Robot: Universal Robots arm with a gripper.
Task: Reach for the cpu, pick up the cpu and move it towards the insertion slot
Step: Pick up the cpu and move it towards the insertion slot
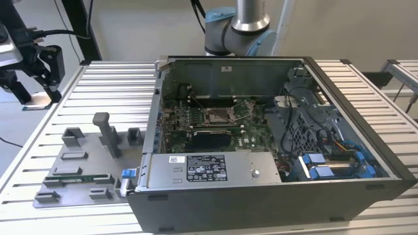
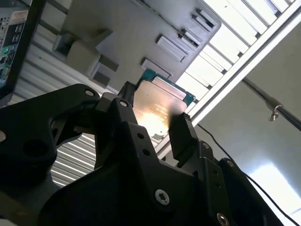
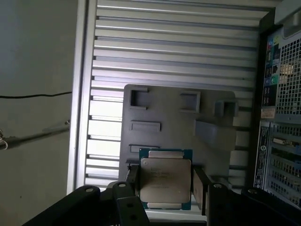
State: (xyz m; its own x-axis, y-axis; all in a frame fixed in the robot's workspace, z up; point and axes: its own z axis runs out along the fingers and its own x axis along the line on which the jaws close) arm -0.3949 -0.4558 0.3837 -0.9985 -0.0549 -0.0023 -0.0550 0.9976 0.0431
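— Which step is this?
— The carry, I'd judge. The gripper (image 3: 167, 184) is pinching the cpu (image 3: 165, 176) by two opposite edges, held clear above the grey tray (image 3: 178, 117) on the desk (image 3: 164, 47).
— And the insertion slot (image 1: 216, 115)?
— Well apart from the gripper, down inside the open computer case (image 1: 274, 196) (its lever looks raised, though that is hard to tell).
— What does the move call for?
— A level crossing over the case wall, a firm grip, the chip squared to the socket.
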